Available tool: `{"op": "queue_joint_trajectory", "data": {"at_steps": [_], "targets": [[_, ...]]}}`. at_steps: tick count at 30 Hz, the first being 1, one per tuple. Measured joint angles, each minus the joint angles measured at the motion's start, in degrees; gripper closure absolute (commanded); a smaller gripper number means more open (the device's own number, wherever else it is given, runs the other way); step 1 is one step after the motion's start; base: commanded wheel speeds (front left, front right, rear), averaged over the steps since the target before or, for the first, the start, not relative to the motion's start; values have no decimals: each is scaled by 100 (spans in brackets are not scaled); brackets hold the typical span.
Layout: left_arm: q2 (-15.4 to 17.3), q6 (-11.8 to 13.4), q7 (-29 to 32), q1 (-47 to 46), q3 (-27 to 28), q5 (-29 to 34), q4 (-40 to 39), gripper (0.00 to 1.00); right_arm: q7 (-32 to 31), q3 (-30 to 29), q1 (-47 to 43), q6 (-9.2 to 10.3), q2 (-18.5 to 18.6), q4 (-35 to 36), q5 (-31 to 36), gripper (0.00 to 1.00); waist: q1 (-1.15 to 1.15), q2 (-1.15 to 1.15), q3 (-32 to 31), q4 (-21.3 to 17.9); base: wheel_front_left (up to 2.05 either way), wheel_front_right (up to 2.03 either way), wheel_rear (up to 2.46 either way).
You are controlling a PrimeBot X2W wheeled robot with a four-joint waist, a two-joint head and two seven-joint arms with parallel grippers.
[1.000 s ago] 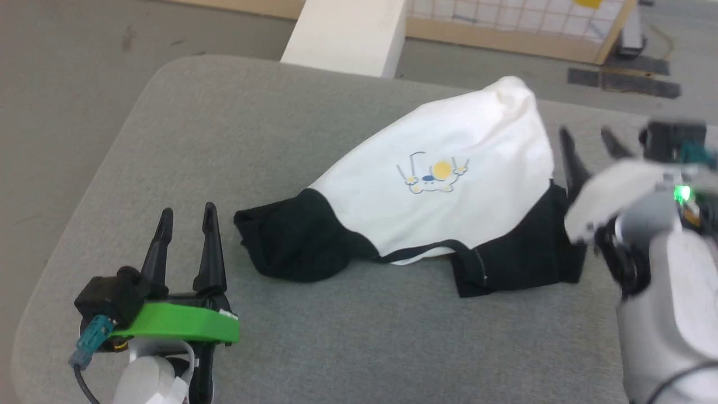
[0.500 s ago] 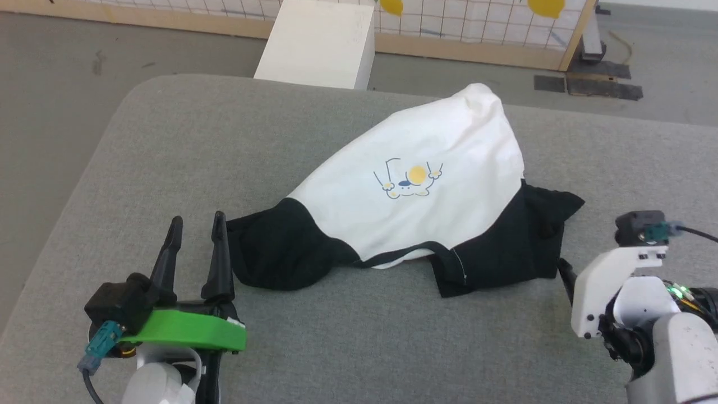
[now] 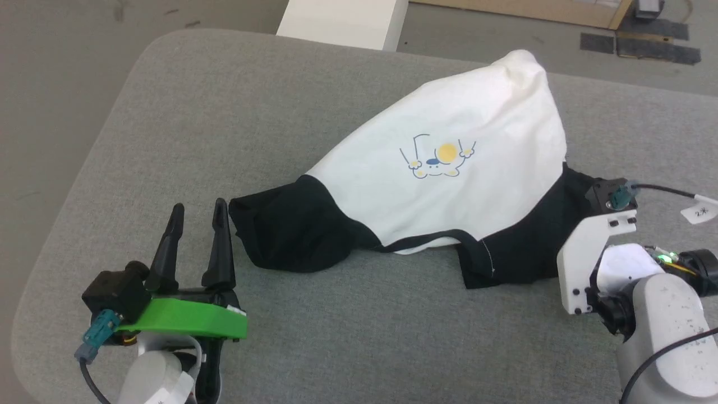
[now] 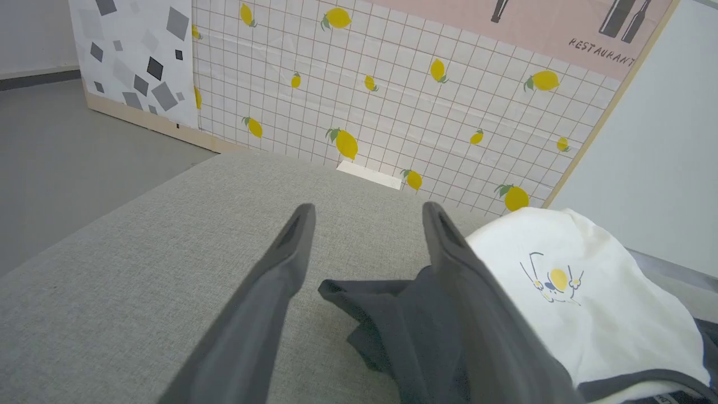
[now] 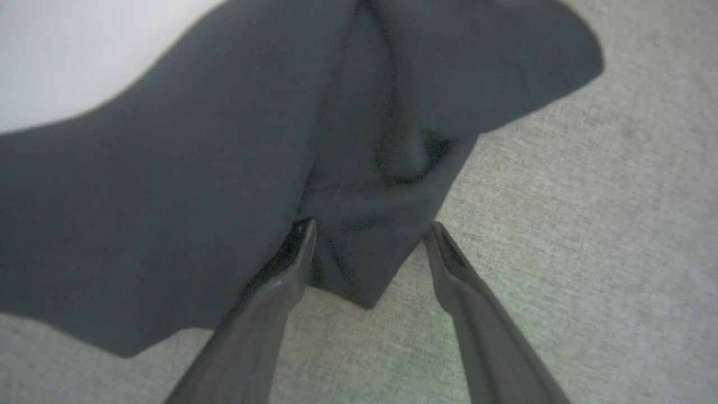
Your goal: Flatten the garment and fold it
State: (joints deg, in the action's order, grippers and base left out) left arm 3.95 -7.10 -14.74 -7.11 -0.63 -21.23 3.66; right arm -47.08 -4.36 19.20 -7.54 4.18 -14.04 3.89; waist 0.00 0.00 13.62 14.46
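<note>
The garment lies bunched, neither flattened nor folded. My left pincer waits spread at its nine o'clock, my right pincer spread over its four o'clock edge.

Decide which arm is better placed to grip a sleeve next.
Right: the right gripper, open, has a corner of one black sleeve between its jaws; the left gripper, open, stands beside the other sleeve.

Left gripper: fingers parted, empty, pointing forward, tips just beside the garment's left-hand sleeve; right gripper: fingers parted, angled down, with a corner of its right-hand sleeve between them.
</note>
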Motion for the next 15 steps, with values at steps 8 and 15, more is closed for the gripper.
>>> {"op": "queue_joint_trajectory", "data": {"at_steps": [8,15], "targets": [[2,0,0,-5,52,-3,46,0,-21,-94,131,-3,44,35,-453,100,0,0,9,-44,0,0,0],[12,0,0,-5,57,-3,38,0,-291,-1194,27,-3,694,721,-407,100,0,0,-105,-174,0,0,0]]}}
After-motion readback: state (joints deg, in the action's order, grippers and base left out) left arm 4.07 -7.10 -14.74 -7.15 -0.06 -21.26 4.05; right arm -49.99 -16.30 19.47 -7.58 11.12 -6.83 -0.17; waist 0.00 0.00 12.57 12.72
